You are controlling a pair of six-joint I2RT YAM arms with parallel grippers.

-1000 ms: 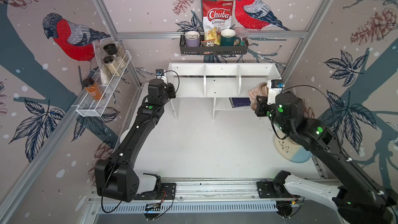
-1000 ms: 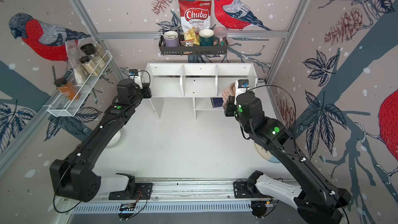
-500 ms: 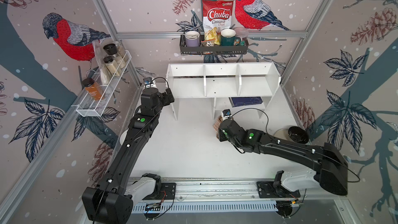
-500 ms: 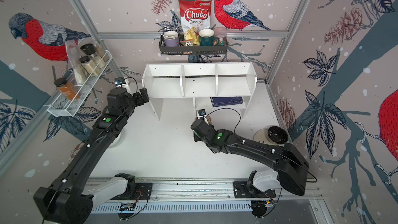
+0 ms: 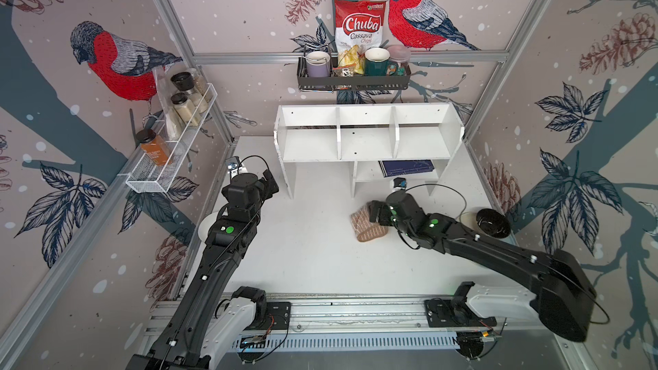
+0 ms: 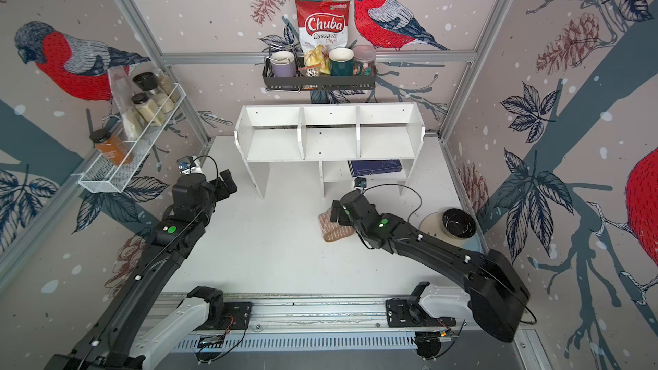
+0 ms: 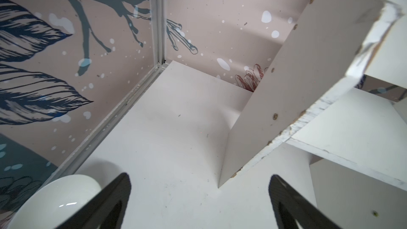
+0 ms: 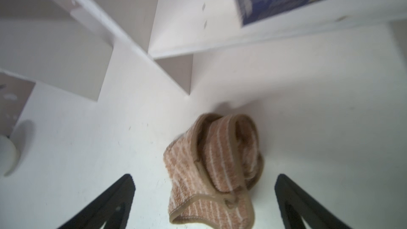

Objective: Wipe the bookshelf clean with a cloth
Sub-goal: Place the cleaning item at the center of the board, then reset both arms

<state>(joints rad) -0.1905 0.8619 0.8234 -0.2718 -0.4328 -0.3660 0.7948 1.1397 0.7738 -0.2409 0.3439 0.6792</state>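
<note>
The white counter [image 5: 313, 265] is filling the floor of the cell. The bookshelf [image 5: 420, 145] is standing on it at the back, against the rear wall, its three upper compartments lying bare in both top views.

The left arm is reaching along the left side of the counter. The left hand [image 7: 199, 177] is hovering just in front of the foot of the bookshelf's left side panel, not touching it. Its jaws are standing spread wide with nothing between them, and a white bowl [image 7: 57, 199] is sitting just beside one of its fingers.

The right arm is stretching low across the counter from the right. The right hand [image 8: 204, 177] is hanging over the counter in front of the bookshelf's lower cubbies, its jaws also spread wide and pinching nothing.

The cloth [image 8: 211, 168] is lying crumpled on the counter between those open fingers, with a gap showing on each side in the right wrist view. It is resting just in front of the bookshelf's middle upright, apart from it.

A dark blue book [image 5: 407, 168] is lying flat in the lower cubby behind the right hand. A black bowl [image 5: 493, 222] is sitting near the counter's right edge.
</note>
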